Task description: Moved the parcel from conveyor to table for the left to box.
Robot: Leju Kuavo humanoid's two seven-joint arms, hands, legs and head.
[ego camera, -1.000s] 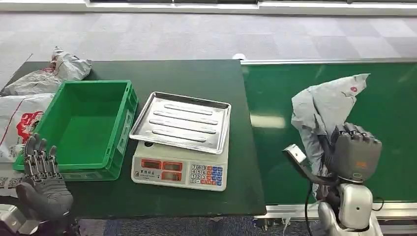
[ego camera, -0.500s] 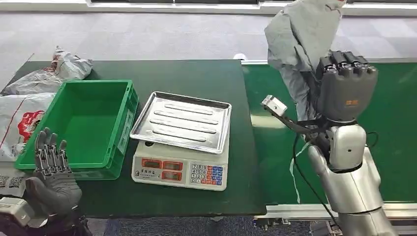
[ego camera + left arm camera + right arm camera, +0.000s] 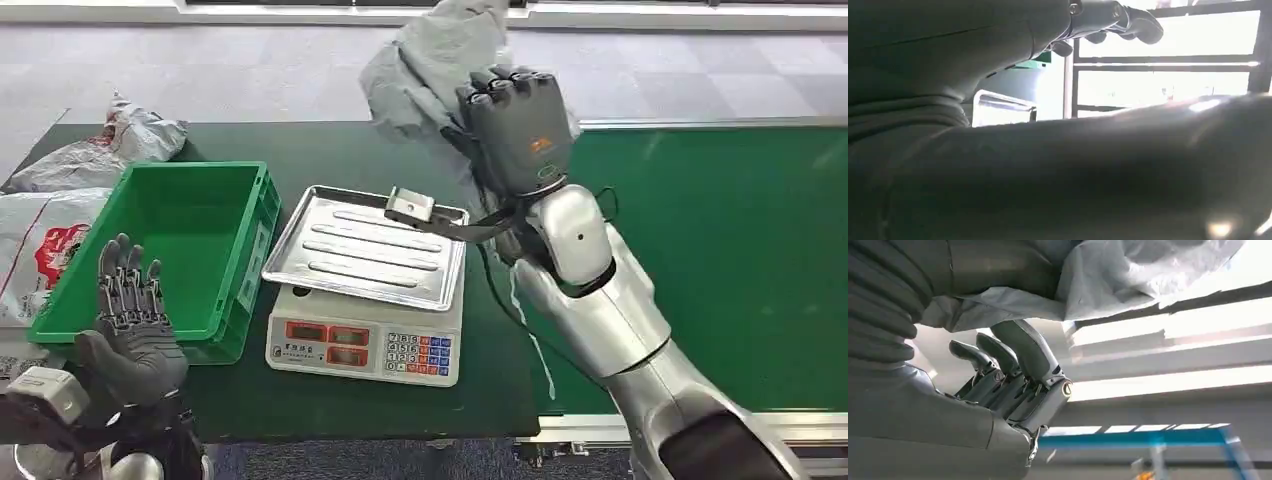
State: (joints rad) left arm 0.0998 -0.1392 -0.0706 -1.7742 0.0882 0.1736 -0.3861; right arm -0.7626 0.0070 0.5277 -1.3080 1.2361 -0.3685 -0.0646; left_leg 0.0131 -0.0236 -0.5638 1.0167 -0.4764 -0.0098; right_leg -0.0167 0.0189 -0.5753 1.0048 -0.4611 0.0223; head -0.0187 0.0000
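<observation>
My right hand (image 3: 518, 125) grips one grey parcel (image 3: 432, 65) at top centre above the scale tray's (image 3: 366, 246) far edge; left hand (image 3: 130, 320) spread beside one green crate (image 3: 165, 255).

3 views: 1 high, 2 at the wrists

The head view looks forward and down from above both hands. The right wrist view sits close behind the right hand (image 3: 1013, 390), facing upward past the parcel (image 3: 1128, 275), also seen from above. The left wrist view hugs the left hand (image 3: 1118, 22).
</observation>
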